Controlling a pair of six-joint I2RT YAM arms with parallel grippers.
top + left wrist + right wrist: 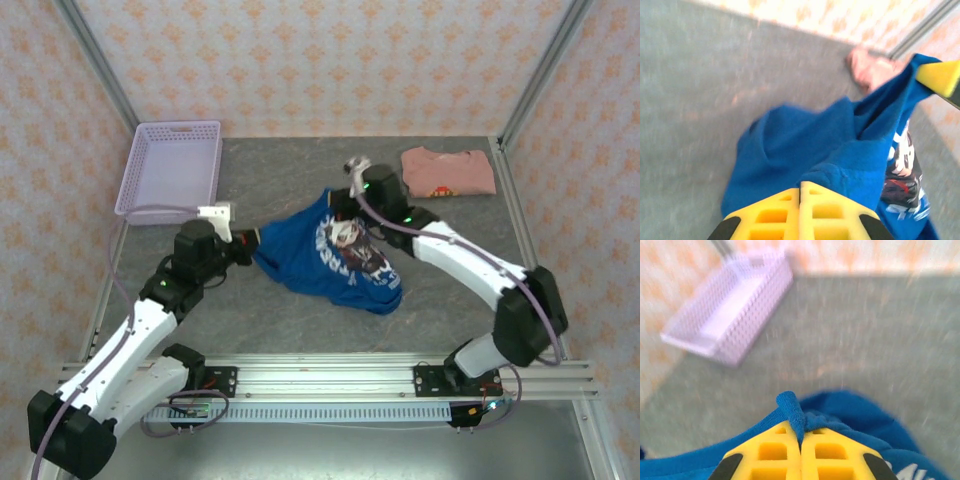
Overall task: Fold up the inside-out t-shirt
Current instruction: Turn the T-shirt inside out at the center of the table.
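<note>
Your inside-out t-shirt (335, 258) is soft, matt blue cloth. The desk (300, 180) under it looks dull, speckled and slightly rough. At ten o'clock, your basket (170, 170) is perforated lilac plastic.

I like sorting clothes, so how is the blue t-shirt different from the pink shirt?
The blue t-shirt is rumpled and loose; the pink shirt is folded flat. The blue t-shirt looks bigger than the pink shirt. The left gripper and the right gripper are both pinching the blue t-shirt, while nothing touches the pink shirt. Both shirts have a picture printed on them.
</note>
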